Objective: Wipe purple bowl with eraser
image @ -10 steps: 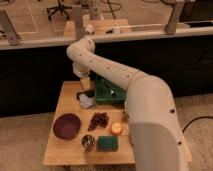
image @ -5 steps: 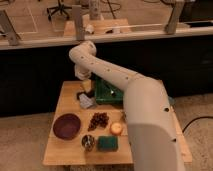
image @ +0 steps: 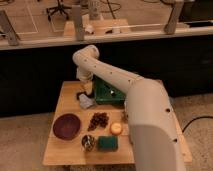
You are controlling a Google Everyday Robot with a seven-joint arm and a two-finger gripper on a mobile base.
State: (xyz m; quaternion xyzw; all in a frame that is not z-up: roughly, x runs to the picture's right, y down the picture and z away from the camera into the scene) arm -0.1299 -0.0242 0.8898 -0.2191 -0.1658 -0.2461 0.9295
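A robot's white arm (image: 115, 80) reaches from the right foreground over a small wooden table (image: 67, 97), its gripper (image: 86, 94) lowered above the far left part of the tabletop, just left of a dark green container (image: 107, 92). Whether the claw is wide, narrow or holding something cannot be told; a pale grey object (image: 86, 103) sits right at its tip. The purple bowl (image: 66, 125) rests upright on the near left of the table, apart from the gripper. To its right lie a dark cluster of grapes (image: 98, 120) and a small orange object (image: 116, 128); nearer the front edge are a small metal cup (image: 88, 142) and a green sponge (image: 107, 143).
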